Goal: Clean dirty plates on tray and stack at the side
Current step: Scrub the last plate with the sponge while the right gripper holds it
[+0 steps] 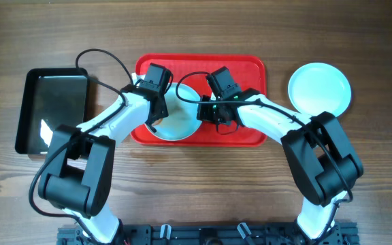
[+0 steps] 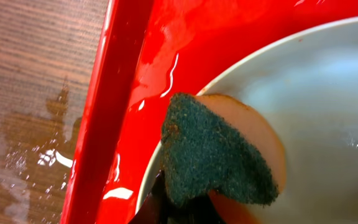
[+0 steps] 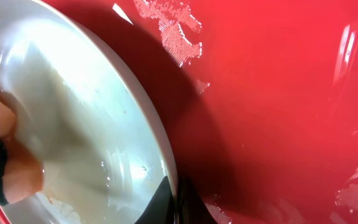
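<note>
The red tray lies at the table's middle. One white plate sits on its front left part. My left gripper is shut on a green sponge with an orange back and presses it on the plate's left rim, close to the tray's wall. My right gripper is shut on the plate's right rim, with one finger on each side of it. The plate's wet inside shows faint smears. A second white plate lies on the table right of the tray. No third plate shows.
A black rectangular pan stands left of the tray. Water is spilled on the wood beside the tray's left edge. The tray's floor is wet with foam patches.
</note>
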You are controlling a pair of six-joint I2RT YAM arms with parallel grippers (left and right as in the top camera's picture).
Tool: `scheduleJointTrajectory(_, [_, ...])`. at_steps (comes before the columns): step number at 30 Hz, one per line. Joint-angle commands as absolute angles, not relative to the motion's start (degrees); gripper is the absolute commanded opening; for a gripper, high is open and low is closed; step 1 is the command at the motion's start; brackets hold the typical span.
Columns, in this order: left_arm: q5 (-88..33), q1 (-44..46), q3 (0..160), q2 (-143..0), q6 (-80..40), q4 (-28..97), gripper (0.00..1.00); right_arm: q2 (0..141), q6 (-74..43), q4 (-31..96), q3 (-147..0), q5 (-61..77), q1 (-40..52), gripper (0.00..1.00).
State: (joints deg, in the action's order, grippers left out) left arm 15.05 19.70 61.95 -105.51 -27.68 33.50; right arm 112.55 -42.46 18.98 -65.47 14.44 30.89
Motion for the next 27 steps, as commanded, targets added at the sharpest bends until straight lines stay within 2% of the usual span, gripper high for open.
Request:
scheduleJointTrajectory(1, [13.72,19.51,60.03,-102.17,-27.22,33.85,0.04,116.11,-43.92,21.47,-63.26,8.75,29.89,0.04])
scheduleJointTrajectory(6, [-3.18,22.28,60.01,-99.0,-27.66,24.53,0.04,116.11,-44.82,21.45,-63.26,8.82,29.89,0.04])
scheduleJointTrajectory(19, [-3.33,23.14,60.01,-109.34,-30.33,13.65,0.04,116.11,-45.17,21.32,-63.26,9.04,29.89,0.04])
scheduleJointTrajectory(27, [21.12,19.31,60.01,-110.43,-25.69,20.51,0.04,116.11,-45.25,21.58,-63.26,8.75,29.91,0.04])
